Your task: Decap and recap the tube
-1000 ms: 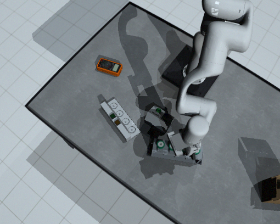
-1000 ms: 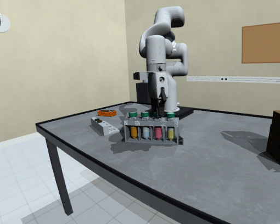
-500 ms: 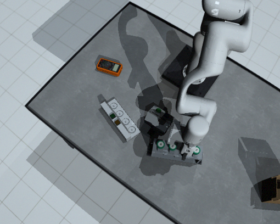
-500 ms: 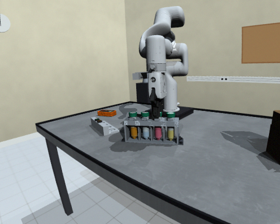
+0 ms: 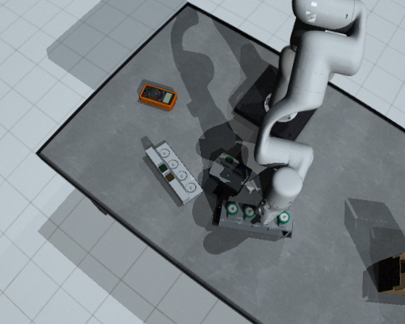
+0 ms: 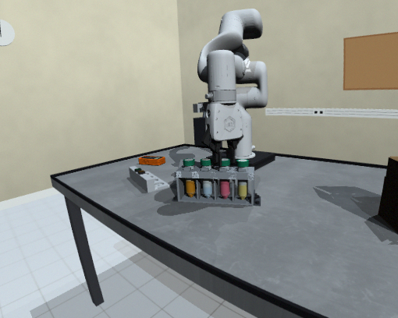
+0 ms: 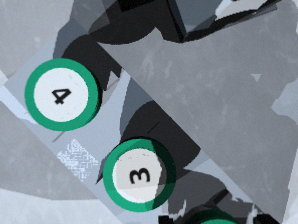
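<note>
Over the decapping station, exterior view: the hand (image 6: 224, 153) hangs straight down above the decapping station (image 6: 214, 173), fingers (image 6: 217, 150) partly spread to either side of the cap of tube 2 (image 6: 225, 162), gripping nothing.
Task's thing, exterior view: the cap is green, on its tube and level with the other three caps in the station. Tube 2 (image 6: 225, 190) below it holds pink liquid.
Step in hand, as I judge it: taking hold of this cap to unscrew it, since all four caps are on.
Cap tray, exterior view: the cap tray (image 6: 143, 180) lies on the desk (image 6: 299, 234), near the station on the side of cap 4's end.

At the station, wrist view: cap 4 (image 7: 61, 94) and cap 3 (image 7: 139, 175) show white tops with black numbers inside green rims. Only a green sliver of the cap of tube 2 shows at the bottom edge, beside cap 3.
How to do it well: centre the fingers on that sliver, well off cap 3. Come down until the pads meet the rim, close squarely, then turn about the tube's axis and lift only once the thread frees.

Beside the station, top view: the arm (image 5: 284, 187) hides the hand and the cap of tube 2; the other three caps show.
Cap nests, top view: the cap nests (image 5: 172, 163) show white rings with nothing in them.
Keys, top view: the key housing (image 5: 225, 176) stands between the station and the arm's base, unlit as far as I can tell.
Caution: leave caps 1, 3 and 4 undisturbed.
</note>
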Controlling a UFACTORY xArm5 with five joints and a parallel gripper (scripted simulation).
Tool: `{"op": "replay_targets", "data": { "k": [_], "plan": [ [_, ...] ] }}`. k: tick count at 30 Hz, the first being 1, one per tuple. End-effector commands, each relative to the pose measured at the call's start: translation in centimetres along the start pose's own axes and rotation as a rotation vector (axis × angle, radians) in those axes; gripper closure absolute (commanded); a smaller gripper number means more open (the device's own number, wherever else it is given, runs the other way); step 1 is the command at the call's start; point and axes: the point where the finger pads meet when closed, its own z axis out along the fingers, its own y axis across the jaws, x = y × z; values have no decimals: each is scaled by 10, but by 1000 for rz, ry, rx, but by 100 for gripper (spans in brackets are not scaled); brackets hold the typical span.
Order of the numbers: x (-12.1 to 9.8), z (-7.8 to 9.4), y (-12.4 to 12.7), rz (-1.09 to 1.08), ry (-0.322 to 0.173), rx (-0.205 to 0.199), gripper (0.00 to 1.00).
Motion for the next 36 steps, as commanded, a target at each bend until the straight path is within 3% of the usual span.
{"op": "replay_targets", "data": {
  "k": [1,2,16,36],
  "plan": [
    [-1,-2,-1,29,-4,5,54],
    [-1,-2,-1,29,-4,5,100],
    [-1,-2,-1,28,-4,5,100],
    [-1,-2,-1,-871,-2,6,100]
  ]
}}
